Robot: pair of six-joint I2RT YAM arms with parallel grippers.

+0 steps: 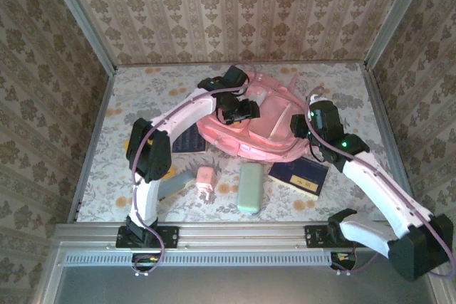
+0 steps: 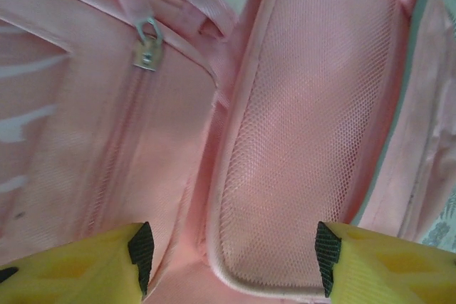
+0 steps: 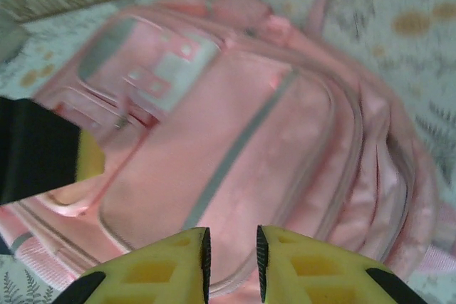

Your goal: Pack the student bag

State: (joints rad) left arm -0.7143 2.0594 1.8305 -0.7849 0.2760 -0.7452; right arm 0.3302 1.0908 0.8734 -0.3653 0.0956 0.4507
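My left gripper (image 2: 234,247) gapes, my right gripper (image 3: 231,247) is barely parted; both empty. The student bag (image 1: 274,133) looks soft and floppy, so I'd pinch its zipper pull (image 2: 147,44), upper left.

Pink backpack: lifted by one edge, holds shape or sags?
Likely sags: the student bag is soft fabric, lying flattened with folds along its side. Probably light for its size; it looks mostly unfilled. The mesh pocket could snag jaws rather than slip.

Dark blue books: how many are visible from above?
2. One dark blue book lies by the student bag's near right side; the other left of the bag, partly under the left arm. Others may be hidden.
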